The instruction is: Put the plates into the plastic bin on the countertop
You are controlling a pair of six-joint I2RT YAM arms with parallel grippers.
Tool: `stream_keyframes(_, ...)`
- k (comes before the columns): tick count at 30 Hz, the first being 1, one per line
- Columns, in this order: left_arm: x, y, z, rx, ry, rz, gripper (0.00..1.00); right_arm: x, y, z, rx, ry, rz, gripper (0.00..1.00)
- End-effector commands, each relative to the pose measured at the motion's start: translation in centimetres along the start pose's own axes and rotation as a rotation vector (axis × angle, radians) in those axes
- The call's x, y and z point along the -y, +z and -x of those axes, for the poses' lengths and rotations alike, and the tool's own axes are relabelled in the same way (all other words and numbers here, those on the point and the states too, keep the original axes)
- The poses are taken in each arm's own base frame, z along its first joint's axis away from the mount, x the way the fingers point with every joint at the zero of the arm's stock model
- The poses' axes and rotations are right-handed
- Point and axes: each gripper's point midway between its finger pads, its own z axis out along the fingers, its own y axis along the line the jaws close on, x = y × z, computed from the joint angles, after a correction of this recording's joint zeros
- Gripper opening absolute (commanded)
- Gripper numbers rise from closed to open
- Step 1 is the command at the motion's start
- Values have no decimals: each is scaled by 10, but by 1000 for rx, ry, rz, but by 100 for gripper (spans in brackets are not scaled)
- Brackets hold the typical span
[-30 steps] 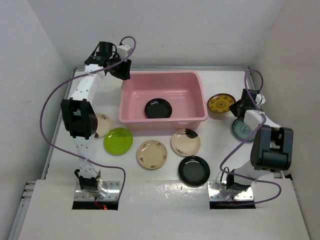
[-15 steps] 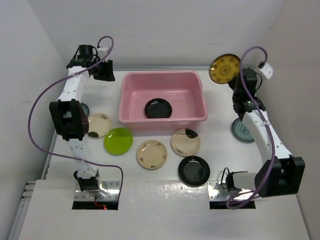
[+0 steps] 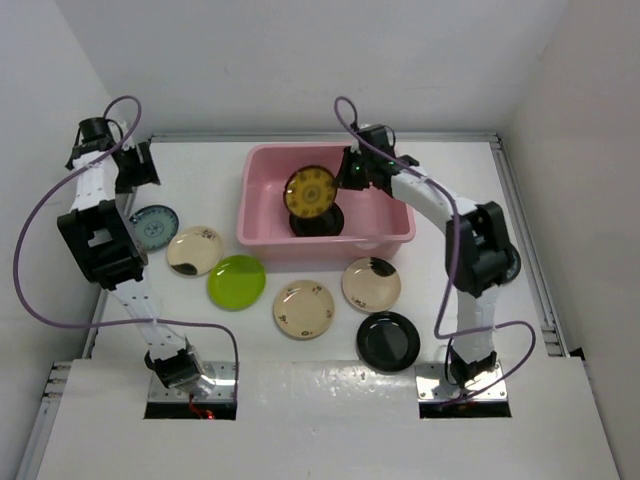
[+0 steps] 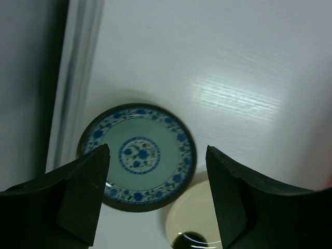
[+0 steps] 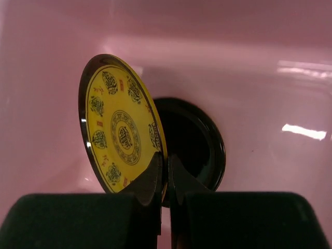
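My right gripper is shut on the rim of a patterned dark-yellow plate, held on edge inside the pink plastic bin, just above a black plate lying on the bin floor. In the right wrist view the yellow plate stands tilted between the fingertips, in front of the black plate. My left gripper is open above a patterned blue-green plate at the far left; in the left wrist view that plate lies between the open fingers.
On the white countertop in front of the bin lie a cream plate with a dark spot, a lime green plate, a cream patterned plate, a cream plate with a black patch and a black plate. White walls enclose it.
My right arm has swung left with the yellow plate from the back right corner into the bin. My left arm has moved left, away from the bin, over the blue-green plate.
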Motion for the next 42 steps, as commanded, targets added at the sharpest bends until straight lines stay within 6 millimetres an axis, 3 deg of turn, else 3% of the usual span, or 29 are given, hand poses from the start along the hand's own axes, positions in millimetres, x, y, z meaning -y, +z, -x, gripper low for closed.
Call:
stream_keyframes(1, -26, -11, 3, 23, -19, 74, 77, -11, 9, 3, -63, 3, 80, 0)
stream_keyframes(3, -49, -8, -5, 4, -29, 113, 77, -13, 16, -5, -110, 8, 89, 0)
stream_keyframes(6, -72, -4, -16, -21, -60, 138, 77, 0, 37, -30, -180, 20, 74, 0)
stream_keyframes(9, -89, -2, -26, -38, -79, 155, 77, 10, 43, -39, -193, 35, 48, 3)
stream_keyframes(10, -89, 1, -28, -39, -80, 155, 77, 12, 47, -39, -185, 34, 41, 10)
stream_keyframes(11, -96, 2, -34, -46, -80, 162, 77, 16, 50, -42, -192, 29, 34, 34)
stream_keyframes(13, -100, 8, -43, -61, -77, 151, 77, 25, 55, -53, -229, 24, 10, 55)
stream_keyframes(14, -105, 10, -53, -83, -81, 153, 77, 24, 55, -42, -217, -2, -1, 67)
stream_keyframes(15, -103, 12, -58, -95, -67, 140, 77, 26, 54, -40, -222, -3, -10, 70)
stream_keyframes(17, -109, 16, -72, -127, -63, 140, 77, 24, 54, -36, -228, -34, -10, 75)
stream_keyframes(20, -109, 27, -99, -178, -75, 116, 74, 13, 44, -14, -172, -81, 16, 77)
stream_keyframes(22, -112, 28, -107, -188, -75, 109, 72, 6, 34, -1, -139, -100, 30, 77)
stream_keyframes(26, -98, 37, -133, -241, -67, 29, 64, -4, 16, 12, -94, -140, 46, 77)
stream_keyframes(29, -105, 43, -151, -271, -78, 53, 57, -7, 3, 21, -59, -147, 57, 77)
stream_keyframes(31, -109, 49, -159, -278, -97, 57, 47, -9, -4, 25, -44, -142, 60, 77)
stream_keyframes(32, -109, 54, -160, -283, -100, 47, 43, -13, -8, 28, -32, -146, 66, 77)
stream_keyframes(36, -102, 59, -145, -246, -111, -8, 6, -11, -22, 38, 12, -145, 53, 77)
stream_keyframes(37, -99, 59, -138, -226, -120, -27, 0, -8, -22, 32, 1, -140, 46, 77)
stream_keyframes(39, -96, 55, -125, -195, -127, -39, 0, -4, -32, 40, 29, -120, 34, 77)
stream_keyframes(41, -93, 44, -95, -121, -120, -55, 0, 11, -36, 38, 23, -95, 10, 77)
stream_keyframes(42, -92, 38, -83, -91, -127, -58, 0, 8, -49, 47, 55, -79, 14, 77)
